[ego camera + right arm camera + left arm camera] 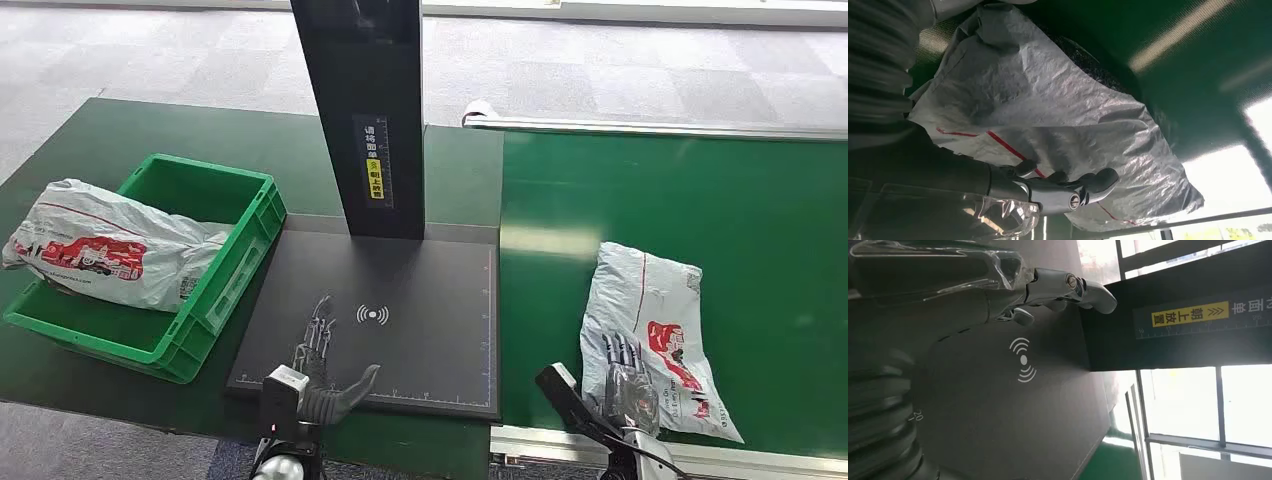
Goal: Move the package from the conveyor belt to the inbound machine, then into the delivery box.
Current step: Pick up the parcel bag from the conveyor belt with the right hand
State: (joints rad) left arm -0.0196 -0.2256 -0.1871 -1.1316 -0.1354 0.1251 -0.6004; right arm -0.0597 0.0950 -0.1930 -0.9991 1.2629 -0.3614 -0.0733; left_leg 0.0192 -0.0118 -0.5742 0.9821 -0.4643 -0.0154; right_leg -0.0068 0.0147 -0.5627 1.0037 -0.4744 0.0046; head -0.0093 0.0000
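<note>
**Package on the belt, not yet lifted**

Package [652, 330], a crinkled grey plastic mailer with red print, lies flat on the green conveyor belt [760, 230], well apart from the scanner pad [420, 300] of the inbound machine. The right hand [625, 385] rests on its near end, fingers spread over the plastic; whether it has a real grip I cannot tell. The left hand [325, 365] hovers open over the pad, holding nothing. Another bag [100, 250] already sits in the green box [225, 275]. Judging by this, lifting, scanning and boxing all remain.
</note>
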